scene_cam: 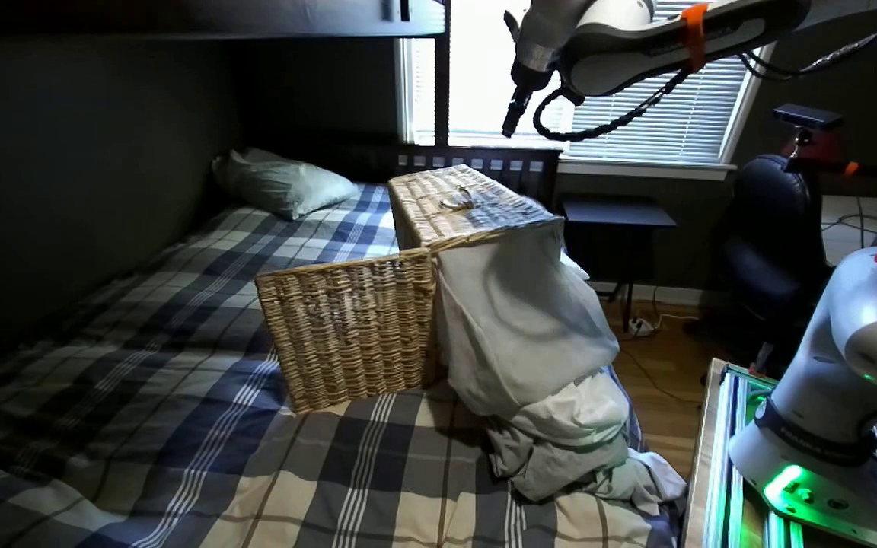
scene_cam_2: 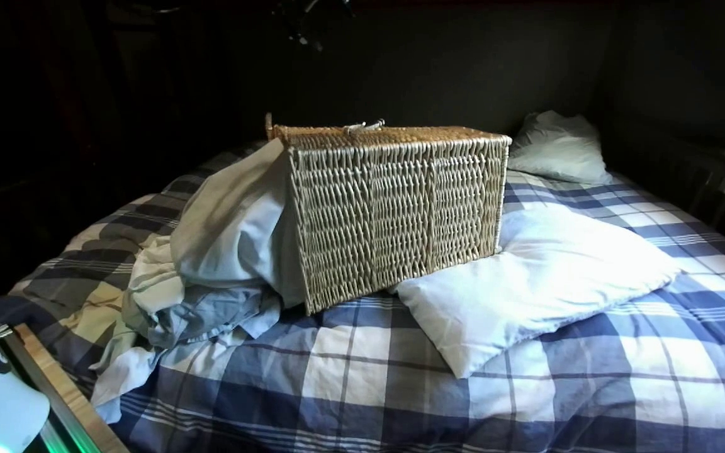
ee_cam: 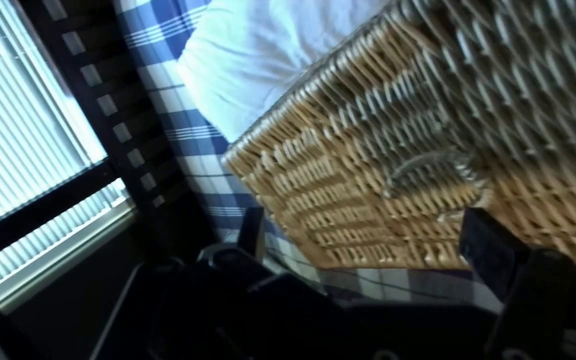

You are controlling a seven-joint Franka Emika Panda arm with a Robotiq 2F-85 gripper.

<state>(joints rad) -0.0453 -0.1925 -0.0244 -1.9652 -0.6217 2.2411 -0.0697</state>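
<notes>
**Your black two-fingered hand (ee_cam: 370, 237) is spread wide, above the level of a tan, box-shaped wicker basket (scene_cam_2: 400, 214)**

You have the dark, blunt fingers (ee_cam: 490, 250) set well apart, with open air between them. The hand slants downward and is apart from the basket, whose upper face fills much of your wrist view. On that face you can see a pale, loop-shaped handle (scene_cam_2: 364, 128).

The basket lies on its side on the bed (scene_cam: 377, 495), which is spread with blue, white and beige plaid. At its open end, a flat, woven wicker lid (scene_cam: 355, 327) stands out from the edge of the opening. A thin white cloth liner (scene_cam: 522, 312) drapes from that opening onto a crumpled heap of grey and white fabric (scene_cam: 568, 457); you cannot tell where the two part.

Against the basket's lower edge you have a plump white pillow (scene_cam_2: 545, 277); whether it is tucked underneath is unclear. Farther off, a pale grey-green pillow (scene_cam: 279, 183) lies near the dark wall.

Beyond the bed's far end you see a dark, slatted wooden headboard (scene_cam: 476, 151) and a bright window with white blinds (scene_cam: 659, 129). Your white, green-lit arm base (scene_cam: 819, 464) sits on a wood-edged metal frame (scene_cam: 703, 449) beside the bed.
</notes>
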